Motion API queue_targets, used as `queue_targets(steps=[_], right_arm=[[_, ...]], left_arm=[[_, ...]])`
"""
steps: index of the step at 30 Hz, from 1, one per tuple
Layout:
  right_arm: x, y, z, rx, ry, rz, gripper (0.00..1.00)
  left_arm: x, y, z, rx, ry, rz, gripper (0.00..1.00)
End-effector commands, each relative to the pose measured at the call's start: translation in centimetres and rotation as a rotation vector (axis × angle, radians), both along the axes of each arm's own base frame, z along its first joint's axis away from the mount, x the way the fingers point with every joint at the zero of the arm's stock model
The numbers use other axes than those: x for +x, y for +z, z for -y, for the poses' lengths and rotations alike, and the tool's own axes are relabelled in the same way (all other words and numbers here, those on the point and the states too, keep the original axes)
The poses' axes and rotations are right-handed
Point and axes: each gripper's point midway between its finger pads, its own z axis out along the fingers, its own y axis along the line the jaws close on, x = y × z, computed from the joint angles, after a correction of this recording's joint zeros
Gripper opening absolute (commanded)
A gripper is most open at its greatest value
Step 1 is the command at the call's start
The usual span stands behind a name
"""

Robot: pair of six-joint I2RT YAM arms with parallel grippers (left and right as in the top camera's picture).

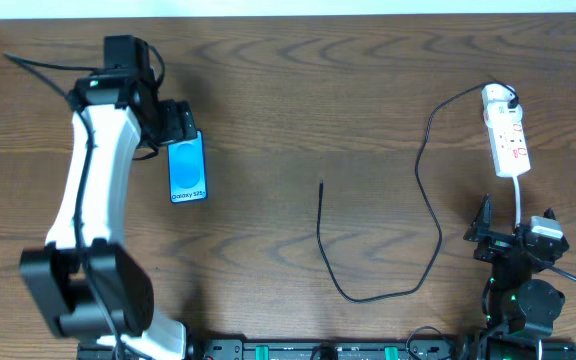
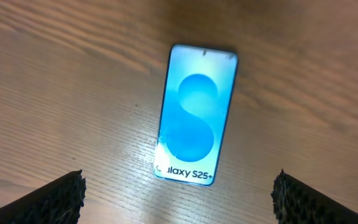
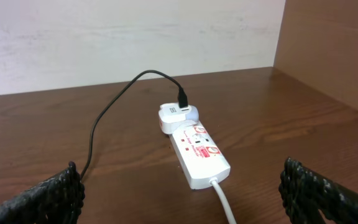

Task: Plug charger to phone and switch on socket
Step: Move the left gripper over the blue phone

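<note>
The phone (image 1: 187, 168) lies flat on the wooden table at the left, its blue screen reading "Galaxy S25+"; it also shows in the left wrist view (image 2: 195, 115). My left gripper (image 1: 175, 125) hovers just beyond the phone's far end, open and empty, its fingertips wide apart (image 2: 178, 198). The black charger cable (image 1: 430, 215) runs from the white socket strip (image 1: 506, 135) in a loop to its free tip (image 1: 321, 184) at mid-table. In the right wrist view the cable (image 3: 114, 102) is plugged into an adapter on the strip (image 3: 197, 152). My right gripper (image 1: 513, 238) is open, near the strip's white cord (image 3: 179, 198).
The strip's white cord (image 3: 224, 199) runs toward the right gripper. A pale wall (image 3: 129, 37) stands behind the table, and a brown side panel (image 3: 334, 43) at the right.
</note>
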Motion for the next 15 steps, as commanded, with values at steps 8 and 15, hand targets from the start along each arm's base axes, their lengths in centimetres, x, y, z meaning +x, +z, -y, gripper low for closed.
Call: queue_targets(steps=[8, 15], right_arm=[[0.0, -0.1, -0.2, -0.01, 0.008, -0.005, 0.99], [0.0, -0.1, -0.2, -0.01, 0.008, -0.005, 0.99]], left_arm=[[0.3, -3.0, -0.1, -0.006, 0.015, -0.088, 0.22], [0.4, -3.1, -0.2, -0.006, 0.011, -0.089, 0.98]])
